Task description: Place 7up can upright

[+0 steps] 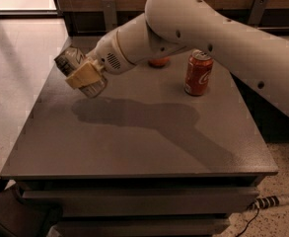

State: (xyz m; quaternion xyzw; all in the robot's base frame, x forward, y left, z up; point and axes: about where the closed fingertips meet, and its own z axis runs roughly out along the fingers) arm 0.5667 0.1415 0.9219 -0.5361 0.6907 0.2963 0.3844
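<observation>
The 7up can (74, 68), silvery-grey with a shiny end, is held tilted in the air above the left part of the grey table (134, 142). My gripper (85, 75) is shut on it, its tan fingers (82, 74) clasping the can's middle. The can's top end points up and to the left. The can's shadow falls on the table just below and to the right of it. The white arm reaches in from the upper right.
A red cola can (198, 73) stands upright at the back right of the table. An orange-red fruit (159, 62) sits behind the arm, mostly hidden. A power strip (274, 200) lies on the floor at lower right. The table's left edge is close to the can.
</observation>
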